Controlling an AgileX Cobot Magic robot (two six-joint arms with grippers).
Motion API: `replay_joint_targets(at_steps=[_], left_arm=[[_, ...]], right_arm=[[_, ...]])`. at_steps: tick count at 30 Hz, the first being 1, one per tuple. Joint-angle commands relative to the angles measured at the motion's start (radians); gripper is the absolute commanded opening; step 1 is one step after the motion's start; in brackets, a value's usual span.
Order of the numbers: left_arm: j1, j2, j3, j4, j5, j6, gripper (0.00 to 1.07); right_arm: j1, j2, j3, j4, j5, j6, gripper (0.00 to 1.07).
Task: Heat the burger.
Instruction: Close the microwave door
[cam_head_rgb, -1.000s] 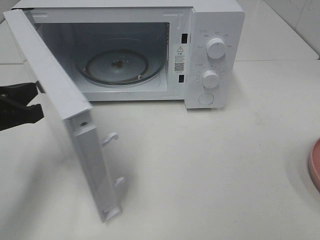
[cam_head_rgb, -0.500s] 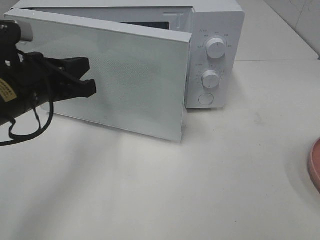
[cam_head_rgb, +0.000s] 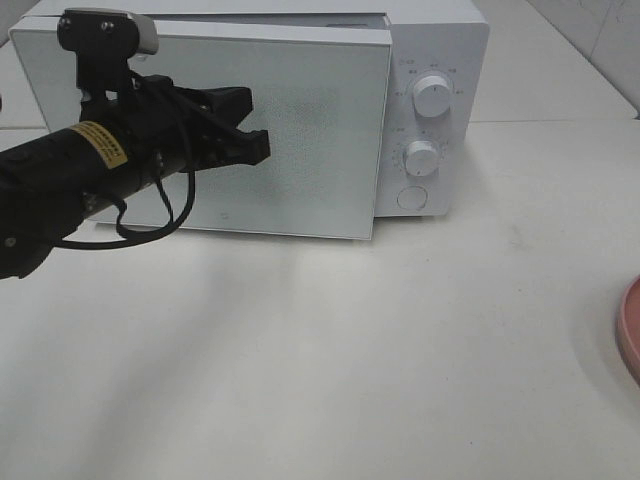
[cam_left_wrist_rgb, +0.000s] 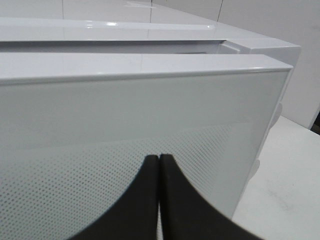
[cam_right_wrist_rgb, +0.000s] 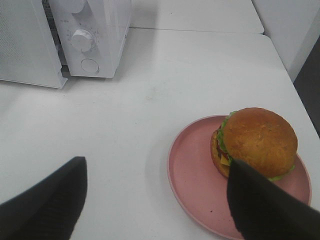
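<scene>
The burger (cam_right_wrist_rgb: 256, 142) sits on the pink plate (cam_right_wrist_rgb: 192, 172), toward the plate's 3 o'clock side, on the table (cam_head_rgb: 420, 350) well apart from the microwave (cam_head_rgb: 440, 60). In the high view you catch only the plate's rim at the table's 3 o'clock edge. Your right gripper (cam_right_wrist_rgb: 155, 200) hangs above the table just beside the plate, jaws spread wide and empty.

What changed: a second ago the microwave door (cam_head_rgb: 300, 130) stood wide open, showing a bare glass turntable. Now your left gripper (cam_head_rgb: 250, 130), fingers pressed together and holding nothing, has swung it almost flush with the cabinet.

You should read that as no problem: the oven is closing with nothing inside, which fits the end of the job, after heating, with the burger already out on its plate.
</scene>
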Motion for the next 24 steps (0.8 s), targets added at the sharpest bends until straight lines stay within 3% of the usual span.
replay_joint_targets(at_steps=[1,8,24], left_arm=[[-0.006,0.021,-0.033,-0.013,0.005,-0.011,0.00],[-0.006,0.085,-0.124,-0.027,0.020,-0.052,0.00],[-0.006,0.204,-0.328,-0.039,0.052,-0.078,0.00]], right_arm=[[-0.006,-0.027,0.002,0.003,0.001,-0.007,0.75],[-0.006,-0.027,0.002,0.003,0.001,-0.007,0.75],[-0.006,-0.027,0.002,0.003,0.001,-0.007,0.75]])
